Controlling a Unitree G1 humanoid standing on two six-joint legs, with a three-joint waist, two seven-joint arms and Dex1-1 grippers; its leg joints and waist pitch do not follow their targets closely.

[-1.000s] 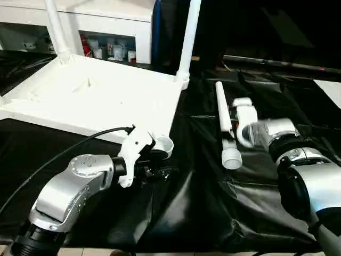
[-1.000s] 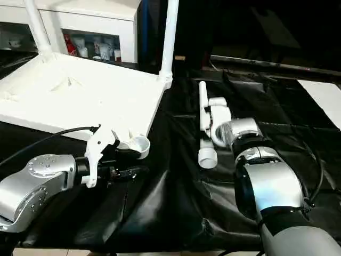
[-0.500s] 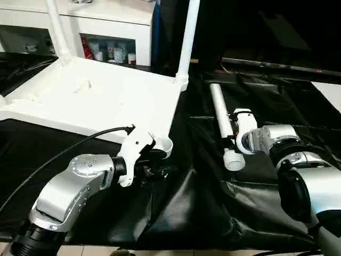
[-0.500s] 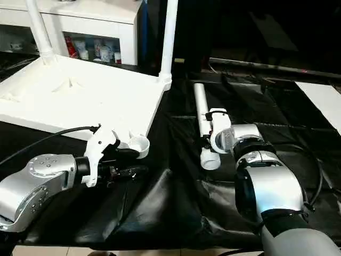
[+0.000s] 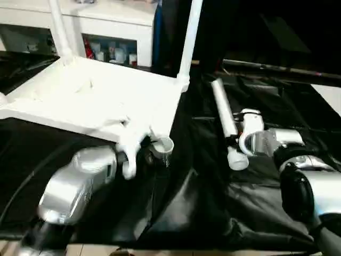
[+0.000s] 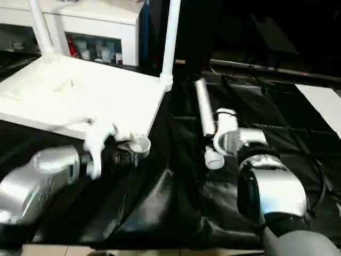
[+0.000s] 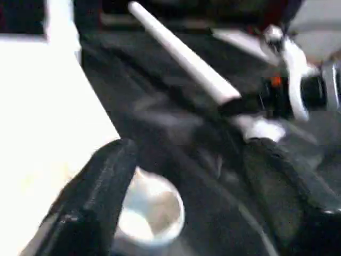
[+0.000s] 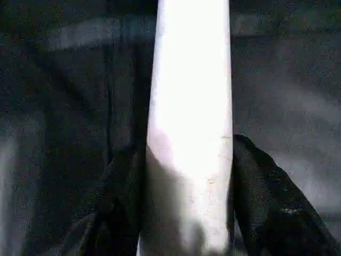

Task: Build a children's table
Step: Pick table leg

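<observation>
Tabletop: laid upside down, two legs fitted upright.
Loose leg: clamped by right gripper near its thick end.
Left gripper: spread wide beside corner socket, nothing held.

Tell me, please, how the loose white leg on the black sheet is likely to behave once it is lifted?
The loose leg looks like a rigid tube, so it should stay straight. Being round and smooth, it may roll if set down. The right claw grips near one end, so the far end may droop.
</observation>
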